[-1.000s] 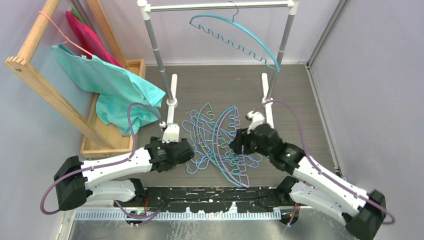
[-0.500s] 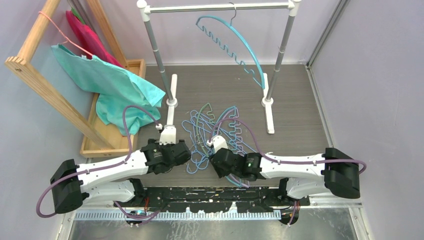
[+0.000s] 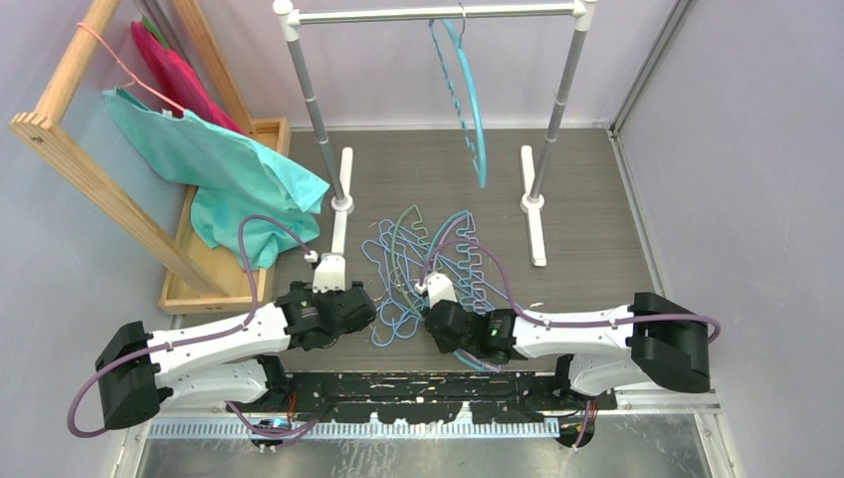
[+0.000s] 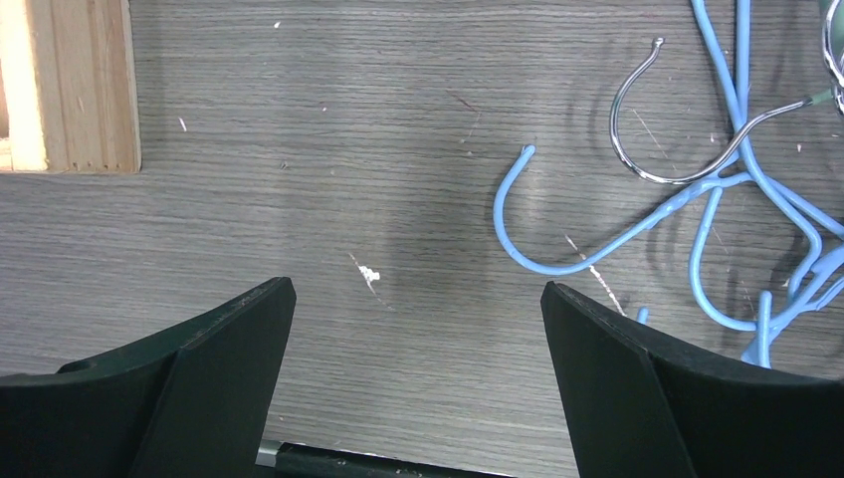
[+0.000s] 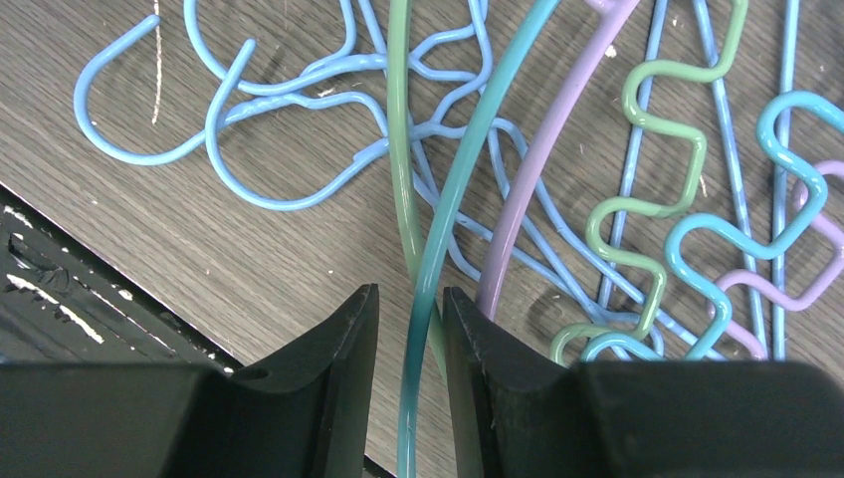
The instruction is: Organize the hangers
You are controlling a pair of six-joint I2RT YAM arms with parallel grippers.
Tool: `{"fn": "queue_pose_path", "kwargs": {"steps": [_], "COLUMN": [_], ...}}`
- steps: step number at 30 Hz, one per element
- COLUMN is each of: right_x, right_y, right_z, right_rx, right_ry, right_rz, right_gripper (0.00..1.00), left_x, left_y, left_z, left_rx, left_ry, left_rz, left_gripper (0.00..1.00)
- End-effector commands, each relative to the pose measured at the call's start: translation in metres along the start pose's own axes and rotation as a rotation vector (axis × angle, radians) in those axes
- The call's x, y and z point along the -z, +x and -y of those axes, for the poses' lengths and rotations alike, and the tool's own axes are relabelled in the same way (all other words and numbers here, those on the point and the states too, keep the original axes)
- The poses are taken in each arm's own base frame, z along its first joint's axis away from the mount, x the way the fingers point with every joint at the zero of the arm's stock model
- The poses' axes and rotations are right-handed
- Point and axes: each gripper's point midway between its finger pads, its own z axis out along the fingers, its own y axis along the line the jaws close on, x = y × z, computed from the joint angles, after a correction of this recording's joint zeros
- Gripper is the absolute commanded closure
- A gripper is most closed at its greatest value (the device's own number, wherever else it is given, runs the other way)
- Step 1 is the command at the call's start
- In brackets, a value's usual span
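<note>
While the right gripper (image 5: 410,299) is straddling a teal arched wire hanger (image 5: 460,199) with narrow jaws, not quite pinching it, the left gripper (image 4: 418,299) is hovering wide open and empty over the grey wooden table (image 4: 299,149). Just beyond, tangled light-blue, green and purple wire hangers (image 3: 408,254) are lying. Farther back, a teal notched hanger (image 3: 476,110) is hanging from the silver metal rail (image 3: 378,15).

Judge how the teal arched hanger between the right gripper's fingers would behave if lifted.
Probably stiff and light: the teal hanger is a thin, rigid-looking arc. It likely snags, since the green hanger crosses it and blue hangers tangle beneath. Its smooth bar might pivot in the right gripper.
</note>
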Motion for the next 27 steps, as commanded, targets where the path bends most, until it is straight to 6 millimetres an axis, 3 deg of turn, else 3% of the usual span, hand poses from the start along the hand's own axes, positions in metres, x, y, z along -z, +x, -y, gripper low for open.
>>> {"fn": "queue_pose_path", "kwargs": {"steps": [1,3,4,8,13,18,22,27], "right_x": [-0.003,-0.001,0.002,0.028,0.084,0.125,0.151,0.182], "right_y": [-0.003,-0.006,-0.010,-0.041,-0.090,-0.112,-0.122,-0.134], "right_z": [0.000,0.000,-0.001,0.003,0.018,0.040,0.070,0.087], "right_rx": [-0.029,-0.037,-0.046,-0.102,-0.197,-0.268,-0.327,-0.390], "right_ry": [0.008,0.011,0.010,0.015,0.008,0.045,0.147,0.159], "right_rz": [0.027,0.032,0.041,0.131,0.302,0.394,0.471,0.552], "right_gripper": [0.79,0.98,0.99,0.99,0.99,0.99,0.99,0.99], "left_x": [0.001,0.000,0.000,0.001,0.002,0.002,0.003,0.005], "left_y": [-0.001,-0.001,-0.001,-0.002,-0.004,-0.007,-0.009,-0.013], "left_z": [-0.003,-0.004,-0.005,-0.004,-0.004,-0.001,0.002,0.004], "left_rx": [0.027,0.026,0.027,0.031,0.034,0.023,0.012,0.001], "left_ry": [-0.003,-0.008,-0.009,-0.004,0.002,0.010,0.013,0.014], "left_rz": [0.017,0.018,0.018,0.021,0.032,0.035,0.031,0.033], "left_gripper": [0.02,0.02,0.02,0.02,0.02,0.02,0.02,0.02]}}
